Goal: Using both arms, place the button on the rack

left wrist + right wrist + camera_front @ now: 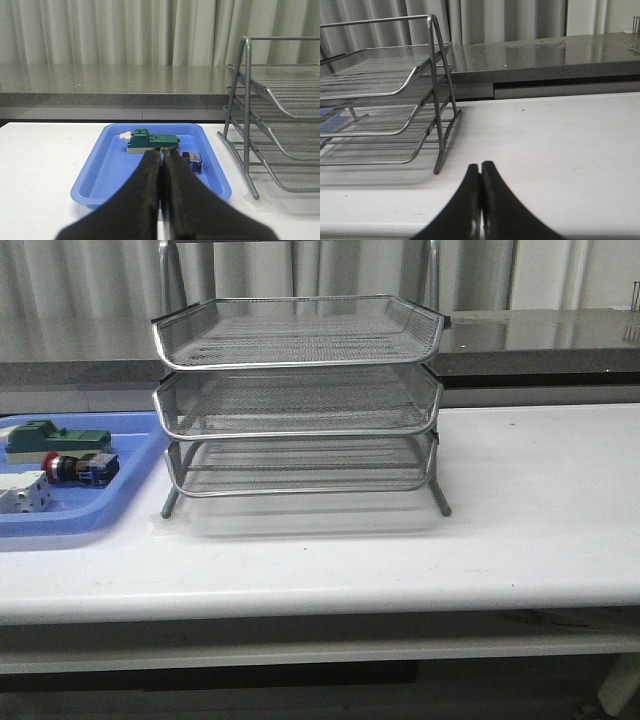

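Observation:
The button, red cap and dark blue body, lies on its side in the blue tray at the table's left. In the left wrist view the button shows partly behind the fingers. The silver three-tier wire rack stands mid-table, all three tiers bare. My left gripper is shut and holds nothing, hovering short of the tray. My right gripper is shut and holds nothing, over bare table to the right of the rack. Neither arm shows in the front view.
A green-and-cream block lies behind the button in the tray, and a white block in front of it. A grey counter runs along behind the table. White tabletop stretches right of the rack.

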